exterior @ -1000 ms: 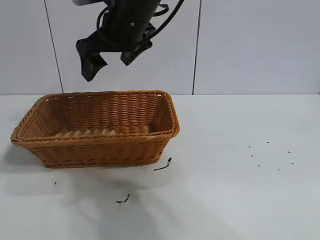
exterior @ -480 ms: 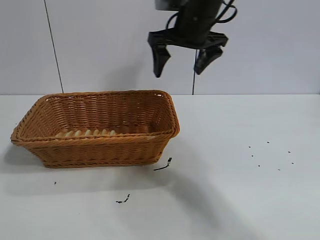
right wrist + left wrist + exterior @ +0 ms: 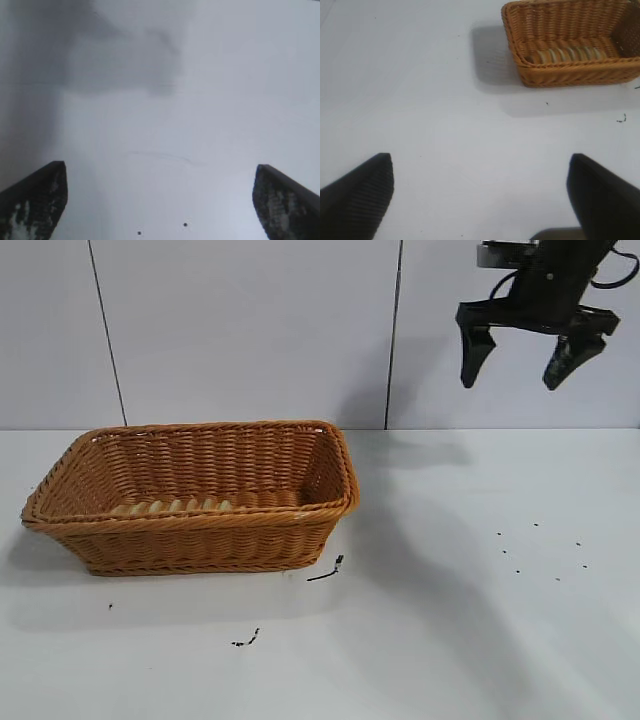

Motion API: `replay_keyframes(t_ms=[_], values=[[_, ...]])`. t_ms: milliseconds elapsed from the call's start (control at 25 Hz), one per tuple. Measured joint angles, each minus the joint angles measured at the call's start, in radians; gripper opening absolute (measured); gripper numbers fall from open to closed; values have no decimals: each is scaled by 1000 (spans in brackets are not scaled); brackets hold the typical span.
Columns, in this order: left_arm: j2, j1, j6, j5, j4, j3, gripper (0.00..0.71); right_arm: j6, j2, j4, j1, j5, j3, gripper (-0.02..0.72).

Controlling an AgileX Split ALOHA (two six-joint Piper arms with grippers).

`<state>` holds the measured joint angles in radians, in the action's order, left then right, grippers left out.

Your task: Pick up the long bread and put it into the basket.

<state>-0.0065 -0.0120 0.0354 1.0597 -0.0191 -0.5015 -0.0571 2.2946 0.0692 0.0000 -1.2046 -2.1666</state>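
Note:
The basket point(image 3: 200, 540) stands on the left part of the white table. The long bread point(image 3: 175, 506) lies inside it along the front wall, only its ridged top showing above the rim. My right gripper point(image 3: 515, 365) hangs high above the table's right part, far from the basket, open and empty. In the right wrist view point(image 3: 160, 200) it has only bare table under it. My left gripper point(image 3: 480, 200) is outside the exterior view, open and empty over bare table. The left wrist view shows the basket point(image 3: 570, 75) far off with the bread point(image 3: 567, 54) in it.
Small black scraps point(image 3: 325, 573) lie on the table in front of the basket's right corner, another point(image 3: 246, 640) nearer the front. Several tiny black specks point(image 3: 540, 550) dot the right part. A pale panelled wall stands behind.
My right gripper has swung from above the basket's middle far to the right, staying high, open and empty. The bread and the basket have not moved.

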Motion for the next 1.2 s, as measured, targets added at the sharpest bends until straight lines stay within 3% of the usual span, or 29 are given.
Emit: replay_keyframes(t_ms=[440, 1200], values=[[0, 0, 0, 0, 0, 0, 693, 0, -170, 1, 0, 0, 155, 690], [0, 0, 0, 0, 0, 0, 693, -26, -1120, 0, 0, -1, 1228, 690]])
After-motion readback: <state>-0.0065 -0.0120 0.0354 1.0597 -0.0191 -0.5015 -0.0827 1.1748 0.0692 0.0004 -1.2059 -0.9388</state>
